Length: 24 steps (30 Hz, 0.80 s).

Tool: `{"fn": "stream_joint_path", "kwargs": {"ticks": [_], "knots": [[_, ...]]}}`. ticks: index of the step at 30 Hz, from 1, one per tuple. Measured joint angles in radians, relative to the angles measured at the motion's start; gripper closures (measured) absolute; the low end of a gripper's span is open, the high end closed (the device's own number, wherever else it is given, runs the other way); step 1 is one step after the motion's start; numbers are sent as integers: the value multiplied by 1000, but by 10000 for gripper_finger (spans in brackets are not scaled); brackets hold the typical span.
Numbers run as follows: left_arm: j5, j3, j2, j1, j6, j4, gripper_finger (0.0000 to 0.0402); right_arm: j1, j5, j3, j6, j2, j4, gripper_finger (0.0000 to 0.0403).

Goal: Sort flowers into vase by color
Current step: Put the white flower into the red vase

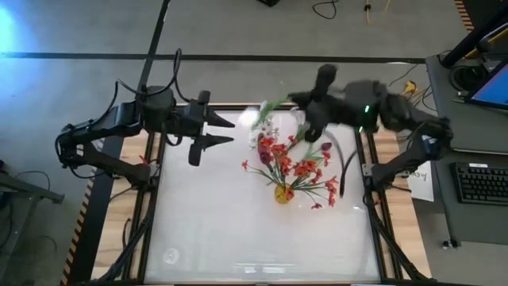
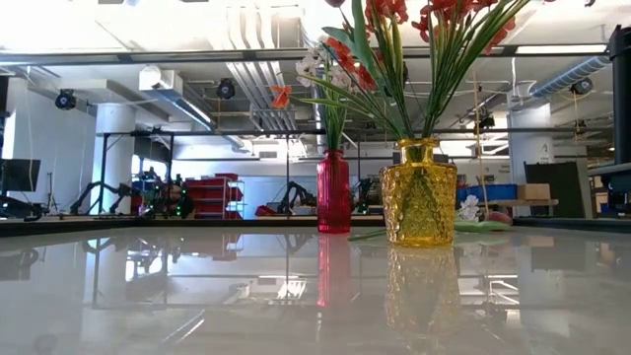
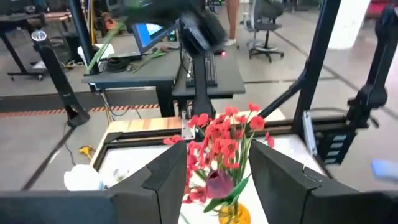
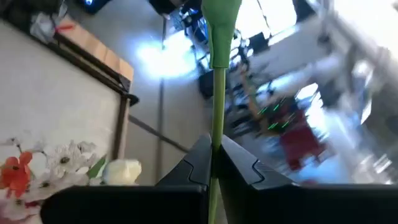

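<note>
While the right gripper clamps a long green plastic flower stem, the left gripper hangs with fingers apart high above the table's left side, clear of the yellow textured glass vase.

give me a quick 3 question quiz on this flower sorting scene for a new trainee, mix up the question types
1. True or false: the right gripper is shut on a green flower stem.
2. Multiple choice: in the low view, the red-orange blossoms stand in which vase? A) the yellow vase B) the red vase C) neither.
3. Short answer: how do the fingers of the left gripper stand, and is anything between them?

Key:
1. True; the stem runs up from between its closed fingers.
2. A.
3. Apart, with nothing between them, at the table's left side, clear of the vases.
</note>
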<state>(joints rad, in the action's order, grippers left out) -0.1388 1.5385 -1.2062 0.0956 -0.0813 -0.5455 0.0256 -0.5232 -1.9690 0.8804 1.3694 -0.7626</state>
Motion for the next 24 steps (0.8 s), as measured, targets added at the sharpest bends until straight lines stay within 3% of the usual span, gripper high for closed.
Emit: {"fn": "stream_joint_path", "kwargs": {"ticks": [6, 24], "knots": [[0, -105, 17, 1, -56, 4, 245, -223, 254, 132, -207, -112, 71, 391], [0, -641, 206, 95, -61, 459, 245, -529, 500, 733, -444, -260, 730, 391]]}}
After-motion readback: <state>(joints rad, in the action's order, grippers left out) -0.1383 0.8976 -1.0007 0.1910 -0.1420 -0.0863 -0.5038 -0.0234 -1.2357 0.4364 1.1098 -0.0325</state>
